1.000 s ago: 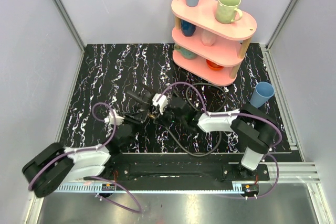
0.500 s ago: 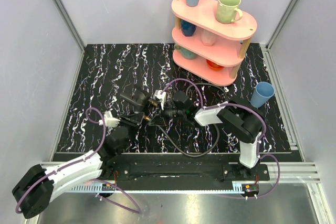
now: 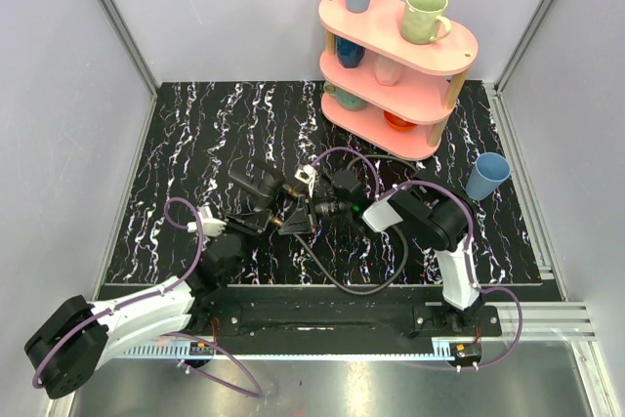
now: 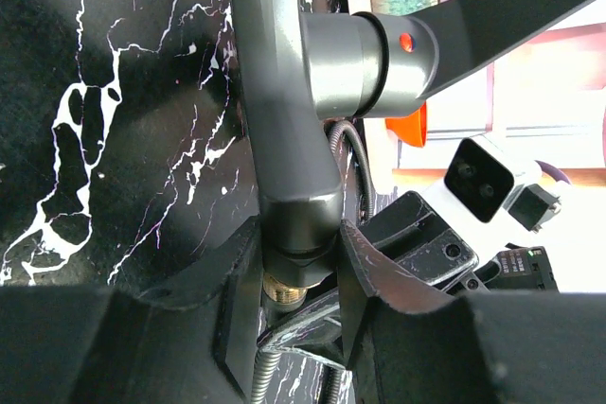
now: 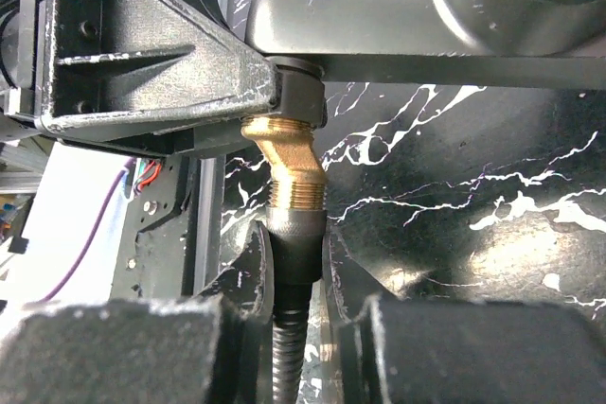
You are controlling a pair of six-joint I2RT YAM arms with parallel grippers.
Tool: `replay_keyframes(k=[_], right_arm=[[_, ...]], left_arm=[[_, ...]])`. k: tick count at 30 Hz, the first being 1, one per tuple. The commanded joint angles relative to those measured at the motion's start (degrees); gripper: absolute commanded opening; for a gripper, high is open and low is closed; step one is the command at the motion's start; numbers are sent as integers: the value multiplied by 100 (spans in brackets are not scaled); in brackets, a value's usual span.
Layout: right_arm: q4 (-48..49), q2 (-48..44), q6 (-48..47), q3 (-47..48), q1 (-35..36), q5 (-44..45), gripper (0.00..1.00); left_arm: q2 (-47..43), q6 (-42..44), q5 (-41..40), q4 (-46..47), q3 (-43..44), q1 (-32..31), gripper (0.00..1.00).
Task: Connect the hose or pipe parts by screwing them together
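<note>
Nearest us, the right gripper (image 5: 296,262) is pinching its two fingers shut on the grey collar (image 5: 295,234) at the end of the hose (image 5: 287,366). Just above it we're seeing threads exposed on the brass fitting (image 5: 289,163), so we're judging the joint only partly wound on. The brass is leaning off the collar's line. If we're turning against that lean, we're risking crossed threads and a jam.

Just past it, the left gripper (image 4: 301,276) is clamping the lower end of the angular piece (image 4: 284,111), jaws tight on both flanks. The two sets of fingers are working almost on top of each other, so any wobble could knock them together. That grey body is looking smooth too, and if it's slipping round in the grip, our twisting is achieving nothing.

Out on the marbled table (image 3: 195,144), the hose is looping loosely in front of the arms. Turning the collar may be winding twist into that loop, which could spring the collar back.

Farther off, the blue cup (image 3: 486,176) and pink shelf (image 3: 400,46) are standing behind the joint, and a whipping hose could reach them.
</note>
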Motion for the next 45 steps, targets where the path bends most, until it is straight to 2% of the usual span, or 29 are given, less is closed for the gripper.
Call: replay_keyframes(k=[1, 2, 3, 5, 6, 9, 10, 12, 16, 17, 18, 23, 26, 27, 29, 30, 33, 34, 36, 39, 40, 41, 45], right_arm=[[811, -64, 434, 122, 188, -623, 5], [776, -29, 495, 157, 127, -623, 11], [584, -29, 530, 174, 100, -605, 25], [180, -159, 382, 157, 73, -246, 34], [-318, -239, 94, 113, 73, -79, 43], [-621, -590, -206, -264, 73, 580, 51], [-718, -687, -277, -352, 64, 808, 60], [-1130, -1064, -566, -537, 91, 1237, 69], [-1947, -2021, -1190, -792, 213, 2276, 79], [-2428, -2172, -1488, -766, 275, 2461, 80], [-2667, -2321, -1647, -740, 371, 2950, 81], [-3679, -2929, -2394, -590, 1355, 4604, 86], [-3865, -2894, -2632, -476, 1977, 5799, 86], [-3865, -2833, -2799, -441, 2137, 6620, 85], [-3909, -2561, -3114, -283, 2567, 7285, 84], [-3900, -2447, -3212, -213, 2691, 7984, 82], [-3848, -1981, -3634, 77, 3034, 9014, 77], [-3804, -1806, -3748, 182, 3087, 9193, 71], [-3567, -1690, -3995, 227, 3237, 9501, 68], [-3312, -1585, -4110, 271, 3307, 9608, 55], [-3251, -1550, -4127, 289, 3316, 9643, 51], [-3172, -1523, -4206, 315, 3325, 9678, 41], [-3021, -1426, -4277, 420, 3351, 9670, 24]], left_arm=[[-83, -262, 931, 1635, -1150, -182, 0], [-83, -288, 940, 1574, -1159, -182, 0], [-83, -297, 940, 1573, -1159, -182, 0], [-118, -315, 896, 1547, -1159, -190, 0], [-136, -358, 878, 1521, -1159, -182, 0], [-285, -385, 843, 1292, -1124, -182, 0], [-381, -377, 826, 1240, -1115, -182, 0], [-539, -411, 808, 1055, -1089, -190, 0], [-830, -324, 720, 389, -896, -182, 0], [-874, -298, 703, 369, -886, -182, 0], [-952, -306, 694, 343, -895, -190, 0], [-1024, -262, 632, -123, -728, -173, 0], [-909, -332, 667, 52, -772, -173, 0], [-840, -324, 693, 44, -755, -181, 0], [-786, -297, 720, 52, -676, -182, 0], [-743, -297, 729, 61, -667, -182, 0], [-707, -280, 781, 96, -640, -182, 0], [-716, -288, 790, 79, -649, -182, 0], [-768, -324, 799, 53, -675, -182, 0], [-900, -350, 808, -44, -693, -182, 0], [-935, -359, 799, -96, -702, -182, 0], [-970, -350, 799, -140, -702, -182, 0], [-1076, -359, 843, -237, -710, -173, 0]])
